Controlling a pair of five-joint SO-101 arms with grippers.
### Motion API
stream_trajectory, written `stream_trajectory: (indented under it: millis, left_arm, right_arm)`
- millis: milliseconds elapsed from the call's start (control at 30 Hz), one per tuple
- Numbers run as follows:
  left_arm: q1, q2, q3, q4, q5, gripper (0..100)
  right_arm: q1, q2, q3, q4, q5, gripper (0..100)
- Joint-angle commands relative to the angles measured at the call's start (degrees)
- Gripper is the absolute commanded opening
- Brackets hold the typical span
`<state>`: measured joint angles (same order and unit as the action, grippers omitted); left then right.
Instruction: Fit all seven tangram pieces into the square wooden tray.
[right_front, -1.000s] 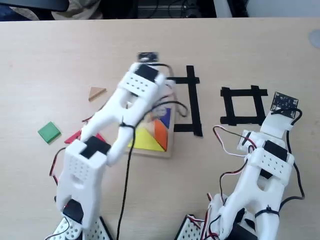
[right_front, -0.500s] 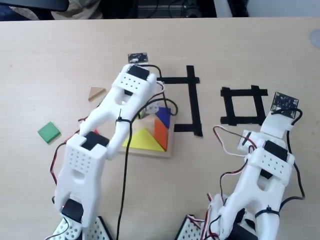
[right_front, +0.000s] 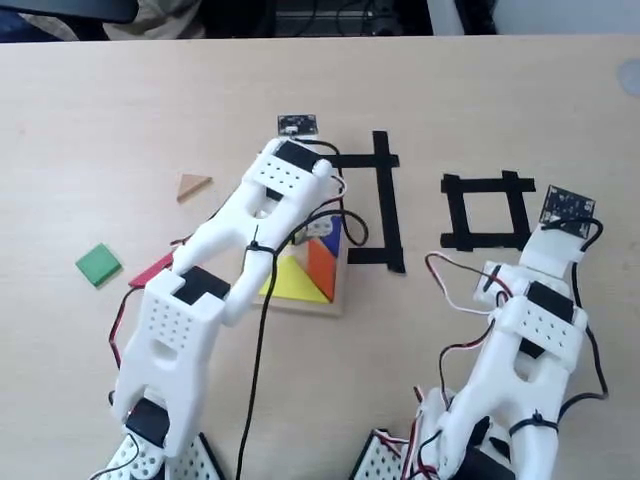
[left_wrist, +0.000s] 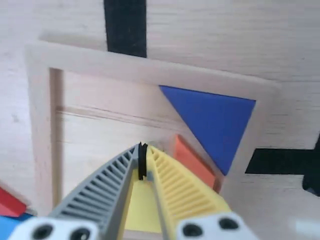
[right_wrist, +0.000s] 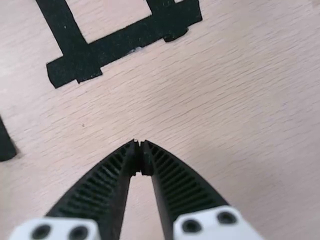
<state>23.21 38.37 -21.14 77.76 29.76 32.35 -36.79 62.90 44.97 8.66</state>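
The square wooden tray (left_wrist: 40, 100) holds a blue triangle (left_wrist: 212, 120), an orange piece (left_wrist: 192, 162) and a yellow triangle (left_wrist: 140, 215). My left gripper (left_wrist: 142, 162) is shut with nothing in it, its tips over the tray's bare floor beside the orange piece. From above, the left arm (right_front: 270, 195) covers much of the tray (right_front: 300, 302). A tan triangle (right_front: 192, 185), a green square (right_front: 98, 264) and a red piece (right_front: 155, 268) lie on the table left of the tray. My right gripper (right_wrist: 139, 150) is shut over bare table.
Black tape marks (right_front: 385, 205) run beside the tray, and a taped square (right_front: 485, 212) lies to the right, just ahead of the right arm (right_front: 530, 320). A blue piece's corner (left_wrist: 10, 225) shows beside the red piece (left_wrist: 10, 202) outside the tray.
The left arm's wrist swung left over the tray, then back right toward its far side. The right arm has not moved.
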Motion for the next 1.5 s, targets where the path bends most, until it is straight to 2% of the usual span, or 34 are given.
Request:
stream_trajectory:
  millis: [0,400,933,1300,1400,1467]
  left_arm:
    - [0.6,0.5,-0.7,-0.6,-0.2,3]
    - [5.5,2.6,-1.4,-0.7,-0.1,3]
    - [8.1,2.6,-2.7,-0.1,-0.1,3]
    - [7.4,2.6,-14.5,10.5,-0.5,5]
    - [6.4,2.5,-23.2,15.6,-0.6,12]
    - [5.4,2.5,-32.9,22.0,-3.8,15]
  right_arm:
    - [-0.8,0.3,0.2,-1.9,0.5,1.1]
    - [-0.8,0.3,0.1,-1.9,0.5,1.1]
    - [-0.8,0.3,0.1,-1.9,0.5,1.1]
    - [-0.8,0.3,0.1,-1.9,0.5,1.1]
    - [-0.8,0.3,0.1,-1.9,0.5,1.1]
    - [-0.8,0.3,0.1,-1.9,0.5,1.1]
